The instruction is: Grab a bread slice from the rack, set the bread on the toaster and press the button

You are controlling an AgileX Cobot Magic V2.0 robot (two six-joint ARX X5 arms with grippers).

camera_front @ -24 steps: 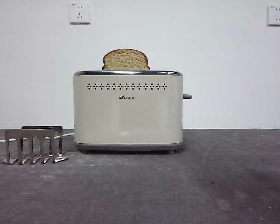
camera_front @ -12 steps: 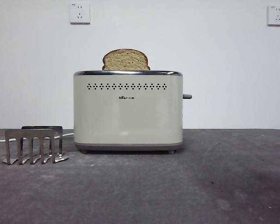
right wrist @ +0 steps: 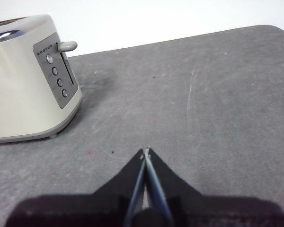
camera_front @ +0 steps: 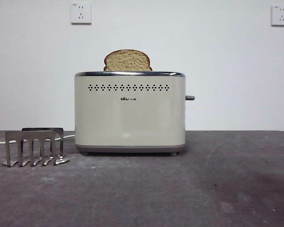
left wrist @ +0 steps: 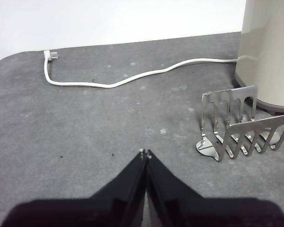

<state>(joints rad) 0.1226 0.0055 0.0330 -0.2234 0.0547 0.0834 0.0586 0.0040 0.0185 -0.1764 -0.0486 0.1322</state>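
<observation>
Brown slice of bread (camera_front: 128, 60) in toaster (camera_front: 129, 113), far from both grippers' closed fingers

1 toaster (camera_front: 129, 113), 1 slice of bread (camera_front: 128, 60), 1 rack (camera_front: 34, 147) (made of 2 pronged plates), 1 lever (camera_front: 190, 98), 2 wall sockets (camera_front: 81, 13), 1 white cord (left wrist: 132, 75), 2 grippers (left wrist: 145, 152), 1 table (camera_front: 180, 189).

We see the slice of bread (camera_front: 128, 60) standing upright in the cream toaster (camera_front: 129, 113), its rounded top showing. The button (right wrist: 67, 46) (a grey stub lever) juts from the end wall. The empty rack (left wrist: 240, 122) stands ahead of our left fingers (left wrist: 142, 163).
</observation>
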